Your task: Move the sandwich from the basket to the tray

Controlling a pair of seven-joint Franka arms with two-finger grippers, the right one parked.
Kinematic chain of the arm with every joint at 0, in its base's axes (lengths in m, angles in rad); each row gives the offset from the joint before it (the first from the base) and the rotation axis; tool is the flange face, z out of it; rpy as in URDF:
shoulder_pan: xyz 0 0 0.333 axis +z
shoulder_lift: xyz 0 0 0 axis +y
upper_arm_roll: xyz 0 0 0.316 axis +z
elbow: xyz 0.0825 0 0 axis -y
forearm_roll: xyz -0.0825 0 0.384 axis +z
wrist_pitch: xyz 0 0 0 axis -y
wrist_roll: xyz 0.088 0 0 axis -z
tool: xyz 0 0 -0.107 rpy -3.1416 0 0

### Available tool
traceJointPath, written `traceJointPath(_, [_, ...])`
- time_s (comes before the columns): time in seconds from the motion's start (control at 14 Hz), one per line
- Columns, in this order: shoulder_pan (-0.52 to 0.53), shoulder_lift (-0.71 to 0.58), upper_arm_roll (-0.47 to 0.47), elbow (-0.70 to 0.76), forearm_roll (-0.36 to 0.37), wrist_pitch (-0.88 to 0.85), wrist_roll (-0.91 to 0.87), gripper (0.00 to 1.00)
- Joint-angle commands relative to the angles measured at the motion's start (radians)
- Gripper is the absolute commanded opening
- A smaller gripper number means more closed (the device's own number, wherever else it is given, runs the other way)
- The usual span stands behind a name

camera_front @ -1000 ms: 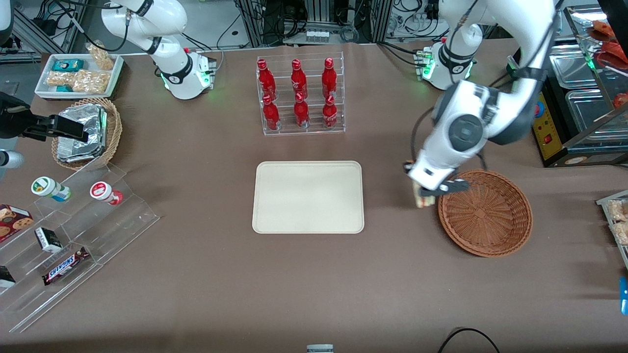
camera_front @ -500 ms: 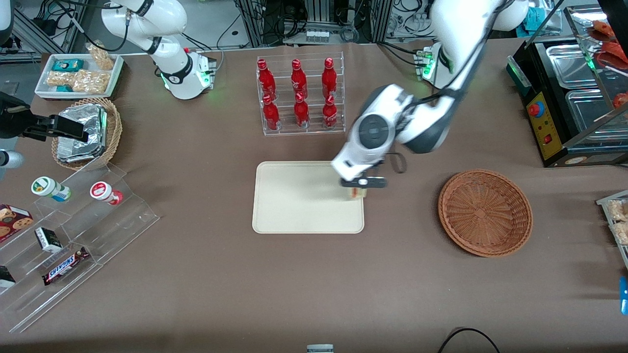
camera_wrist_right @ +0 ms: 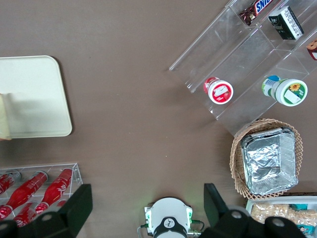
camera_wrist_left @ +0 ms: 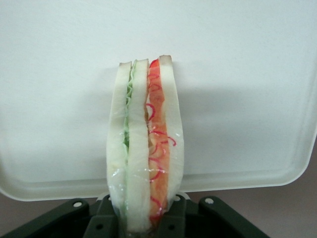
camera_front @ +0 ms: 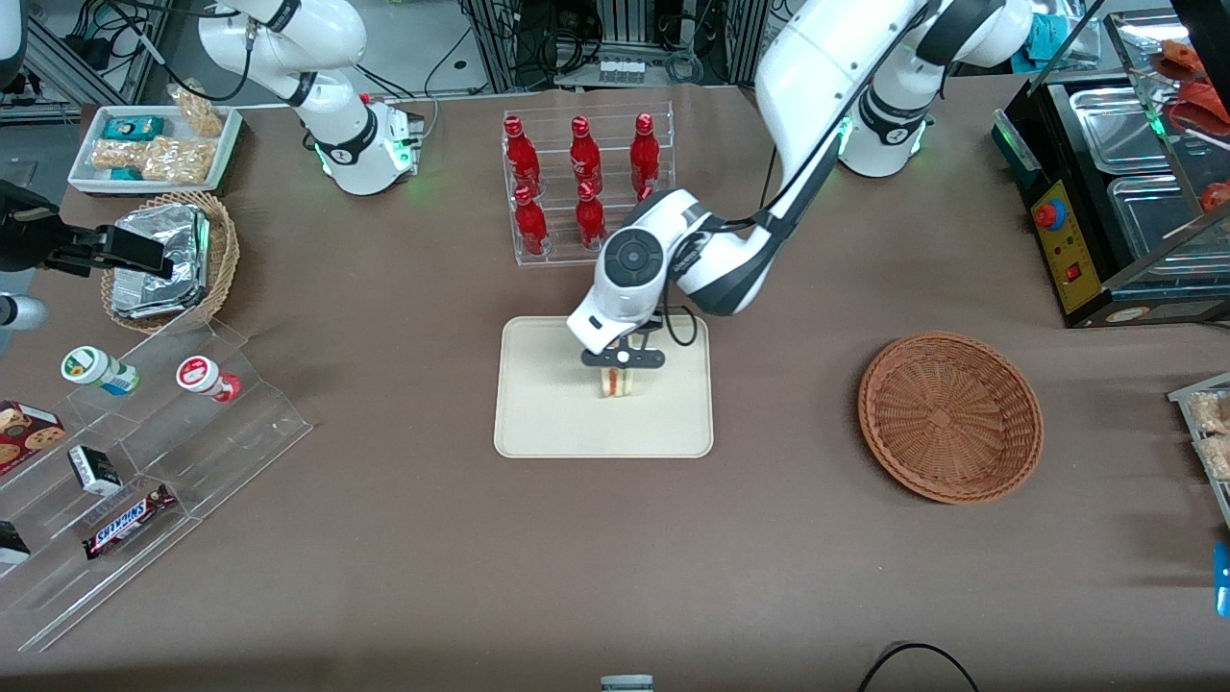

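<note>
Swung over from beside the basket (camera_front: 950, 417) to above the middle of the tray (camera_front: 538, 423) in the last couple of seconds, hand (camera_front: 621, 370) clamped on the sandwich (camera_front: 619, 382), wedge hanging with cut edge showing. Probably held upright so the filling stays put. Hard to say if it's touching the tray yet; fingers visible on either side of the bread in the wrist view

The front view looks down over the whole table (camera_front: 384, 538). The left wrist camera sits close above the tray (camera_wrist_left: 247, 74), which the high, downward-facing right wrist view also shows.
</note>
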Motion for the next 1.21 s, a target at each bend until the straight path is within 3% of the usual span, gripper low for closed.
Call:
traceJointPath(0.0, [-0.029, 0.037, 0.017, 0.058, 0.011, -0.008, -0.035, 0.27])
traceJointPath(0.07, [-0.027, 0.037, 0.018, 0.058, 0.011, -0.008, -0.037, 0.33])
traceJointPath(0.14, [-0.028, 0.037, 0.018, 0.058, 0.009, -0.008, -0.046, 0.66])
traceJointPath(0.21, [-0.027, 0.037, 0.018, 0.058, 0.011, -0.008, -0.066, 0.92])
traceJointPath(0.29, [-0.028, 0.037, 0.02, 0.058, 0.012, -0.008, -0.078, 1.0])
traceJointPath(0.64, [-0.006, -0.081, 0.084, 0.099, 0.014, -0.181, -0.084, 1.0])
traceJointPath(1.14, [0.218, -0.378, 0.087, 0.122, 0.008, -0.534, -0.07, 1.0])
